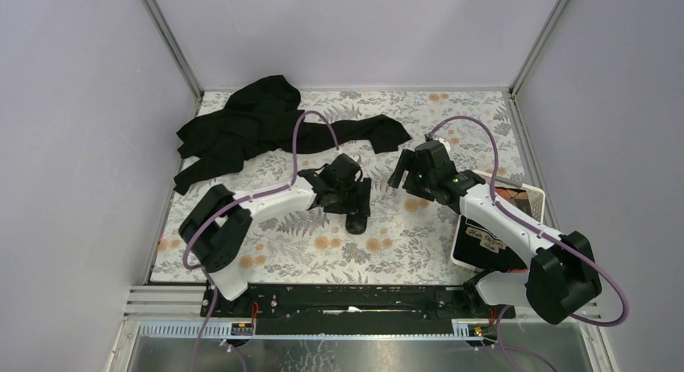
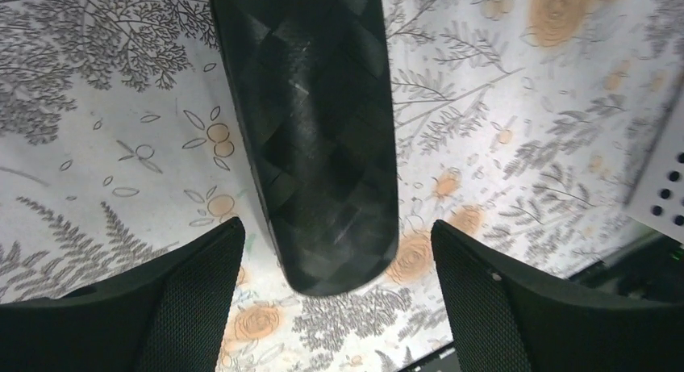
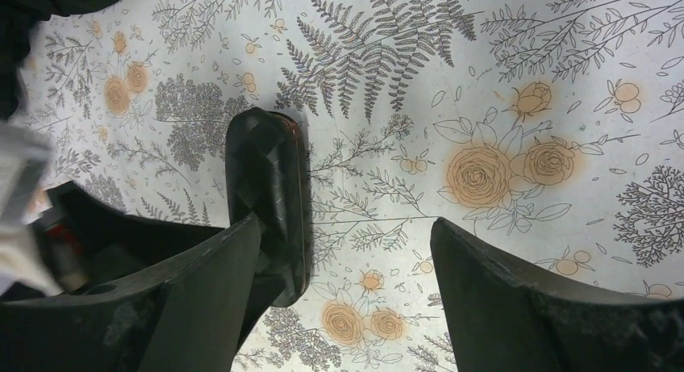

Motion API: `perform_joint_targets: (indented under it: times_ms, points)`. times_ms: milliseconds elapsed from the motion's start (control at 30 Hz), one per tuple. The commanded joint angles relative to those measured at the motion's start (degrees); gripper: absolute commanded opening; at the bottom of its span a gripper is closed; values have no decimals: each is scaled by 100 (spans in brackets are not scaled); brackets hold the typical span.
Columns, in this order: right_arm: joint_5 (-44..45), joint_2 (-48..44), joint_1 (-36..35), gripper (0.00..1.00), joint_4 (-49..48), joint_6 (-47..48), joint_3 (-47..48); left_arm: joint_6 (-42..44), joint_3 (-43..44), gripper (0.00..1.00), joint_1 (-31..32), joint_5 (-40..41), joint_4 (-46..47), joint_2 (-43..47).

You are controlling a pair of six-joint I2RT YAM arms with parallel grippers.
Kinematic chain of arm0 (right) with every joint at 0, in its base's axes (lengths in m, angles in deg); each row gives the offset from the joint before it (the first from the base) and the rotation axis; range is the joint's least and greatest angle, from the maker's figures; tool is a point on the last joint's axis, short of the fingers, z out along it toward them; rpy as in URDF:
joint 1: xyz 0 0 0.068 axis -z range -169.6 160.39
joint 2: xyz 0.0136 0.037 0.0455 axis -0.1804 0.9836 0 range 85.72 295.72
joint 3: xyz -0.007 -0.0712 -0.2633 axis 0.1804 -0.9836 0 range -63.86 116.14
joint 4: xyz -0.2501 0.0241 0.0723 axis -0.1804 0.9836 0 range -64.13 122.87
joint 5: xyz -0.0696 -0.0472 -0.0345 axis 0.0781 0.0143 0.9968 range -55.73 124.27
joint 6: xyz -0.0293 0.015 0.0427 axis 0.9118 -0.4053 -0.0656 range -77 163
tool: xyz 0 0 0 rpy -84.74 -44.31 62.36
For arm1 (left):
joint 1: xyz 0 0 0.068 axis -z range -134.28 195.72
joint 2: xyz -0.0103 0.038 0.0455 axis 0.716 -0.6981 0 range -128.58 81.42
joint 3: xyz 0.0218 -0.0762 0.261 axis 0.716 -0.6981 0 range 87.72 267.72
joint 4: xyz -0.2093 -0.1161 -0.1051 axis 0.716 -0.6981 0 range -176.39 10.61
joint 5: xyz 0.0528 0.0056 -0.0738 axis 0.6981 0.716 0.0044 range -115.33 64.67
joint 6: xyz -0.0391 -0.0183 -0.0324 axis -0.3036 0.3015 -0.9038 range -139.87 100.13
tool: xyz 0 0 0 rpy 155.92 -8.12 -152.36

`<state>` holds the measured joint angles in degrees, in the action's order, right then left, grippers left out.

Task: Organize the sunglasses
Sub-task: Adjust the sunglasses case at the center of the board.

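No sunglasses show in any view. A black oval hard case [image 1: 357, 214] lies shut on the flowered table cover, near the middle. My left gripper [image 1: 348, 196] hangs just above the case's far part, open. In the left wrist view the case [image 2: 314, 138] runs lengthwise between the two spread fingers of that gripper [image 2: 337, 225], untouched by them. My right gripper [image 1: 401, 173] is open a little to the right of the case. In the right wrist view the case [image 3: 270, 186] lies beside the left finger, and mostly table shows between the fingers of that gripper [image 3: 347, 223].
A crumpled black cloth [image 1: 266, 126] lies at the back left of the table. A white tray [image 1: 528, 196] stands at the right edge under the right arm, with a black card [image 1: 484, 243] inside it. Walls close in the left, back and right sides.
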<state>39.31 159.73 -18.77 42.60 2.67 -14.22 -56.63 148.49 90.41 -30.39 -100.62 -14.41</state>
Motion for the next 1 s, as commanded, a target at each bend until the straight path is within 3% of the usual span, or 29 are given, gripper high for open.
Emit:
perform_joint_targets:
  times_ms: [0,233,333,633,733,833,967]
  points:
    - [-144,-95,26,85,99,106,118,0,264,87,179,296,-45,-571]
    - [-403,-83,31,85,-71,20,-8,-74,622,59,215,487,-168,-979]
    - [-395,-119,25,85,-50,58,-41,7,849,55,215,633,-266,-1158]
    - [-190,-483,217,86,189,166,-127,516,1928,56,-172,1270,-531,-2082]
    - [-218,-600,360,86,214,186,-210,629,2255,68,-350,1300,-603,-2209]
    - [-160,-613,422,87,374,249,-174,767,2493,77,-403,1351,-754,-2049]
    - [372,-664,487,93,869,254,173,884,2552,78,-498,1288,-852,-1344]
